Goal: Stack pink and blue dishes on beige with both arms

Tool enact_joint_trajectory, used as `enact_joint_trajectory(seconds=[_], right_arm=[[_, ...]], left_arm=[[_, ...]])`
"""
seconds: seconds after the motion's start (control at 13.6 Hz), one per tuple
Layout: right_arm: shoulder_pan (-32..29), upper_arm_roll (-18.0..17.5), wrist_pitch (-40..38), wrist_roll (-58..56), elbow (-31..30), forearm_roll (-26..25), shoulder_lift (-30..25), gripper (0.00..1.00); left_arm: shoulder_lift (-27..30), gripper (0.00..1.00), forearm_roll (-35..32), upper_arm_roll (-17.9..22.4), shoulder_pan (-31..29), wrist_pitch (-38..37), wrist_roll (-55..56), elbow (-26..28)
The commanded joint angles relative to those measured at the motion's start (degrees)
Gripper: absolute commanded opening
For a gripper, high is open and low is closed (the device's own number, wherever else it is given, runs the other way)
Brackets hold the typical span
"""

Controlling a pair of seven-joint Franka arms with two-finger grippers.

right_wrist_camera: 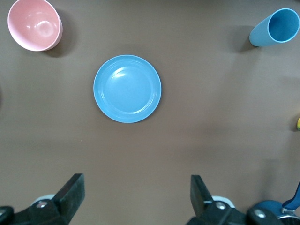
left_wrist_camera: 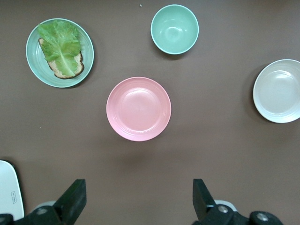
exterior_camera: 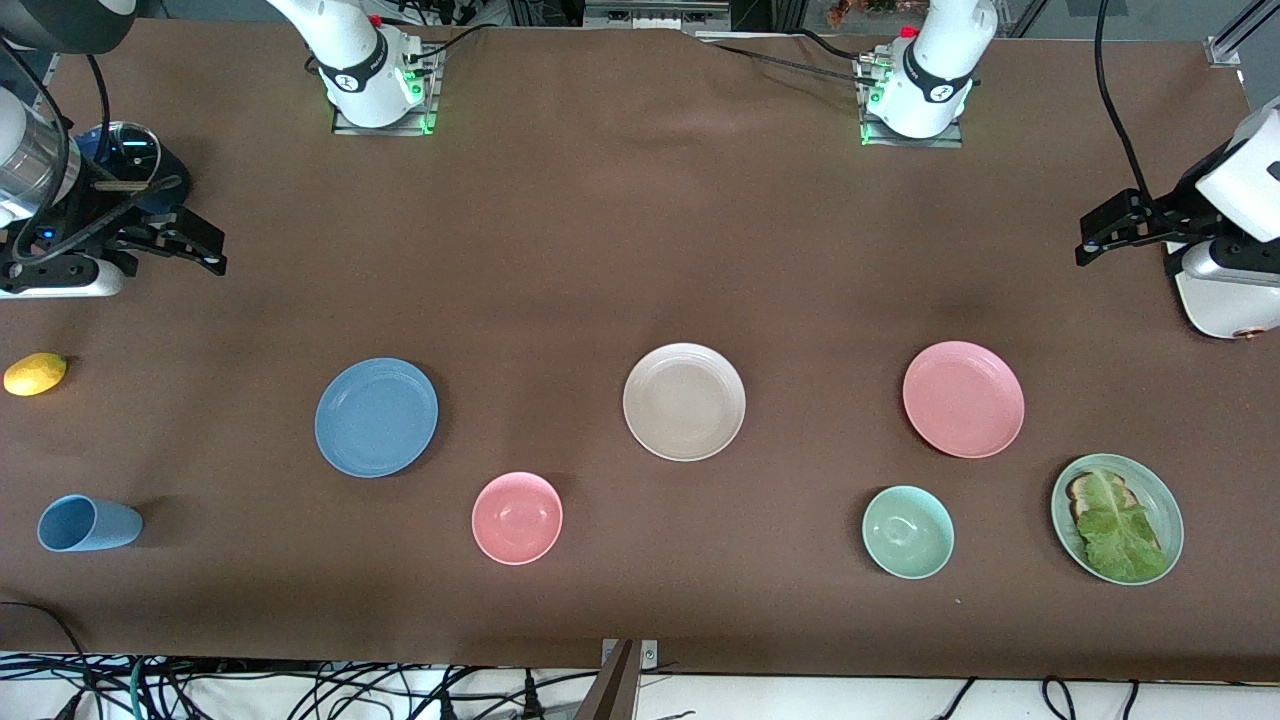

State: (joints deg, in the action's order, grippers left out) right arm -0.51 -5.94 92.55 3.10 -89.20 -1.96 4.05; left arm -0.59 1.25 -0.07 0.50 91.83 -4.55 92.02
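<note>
Three plates lie in a row across the middle of the table: the blue dish (exterior_camera: 376, 416) toward the right arm's end, the beige plate (exterior_camera: 684, 401) in the middle, the pink dish (exterior_camera: 963, 398) toward the left arm's end. My right gripper (exterior_camera: 200, 245) hangs open and empty high over the right arm's end; its wrist view shows its own gripper (right_wrist_camera: 137, 183) well apart from the blue dish (right_wrist_camera: 127, 88). My left gripper (exterior_camera: 1100, 235) hangs open and empty over the left arm's end, with its own gripper (left_wrist_camera: 139, 187) apart from the pink dish (left_wrist_camera: 138, 108) and the beige plate (left_wrist_camera: 279, 91).
Nearer the front camera stand a pink bowl (exterior_camera: 517, 517), a pale green bowl (exterior_camera: 908, 531), a green plate (exterior_camera: 1152, 484) with toast and lettuce, and a blue cup (exterior_camera: 88, 523) on its side. A lemon (exterior_camera: 35, 373) lies at the right arm's end.
</note>
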Motion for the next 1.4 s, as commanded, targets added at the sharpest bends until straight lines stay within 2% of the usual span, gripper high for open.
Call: enact_joint_trajectory(seconds=[0.0,1.33], right_arm=[[0.0,-0.2,-1.3,1.4,0.5,-0.4,0.1,1.0],[0.0,-0.1,-1.2,1.5,1.1,-0.4,0.4,1.0]], left_arm=[[0.0,1.0,-1.0,-0.3,-0.2,-1.2,0.2,-1.0],[0.0,1.0,-0.9,-0.3,-0.2,-2.0,0.1,-1.0]])
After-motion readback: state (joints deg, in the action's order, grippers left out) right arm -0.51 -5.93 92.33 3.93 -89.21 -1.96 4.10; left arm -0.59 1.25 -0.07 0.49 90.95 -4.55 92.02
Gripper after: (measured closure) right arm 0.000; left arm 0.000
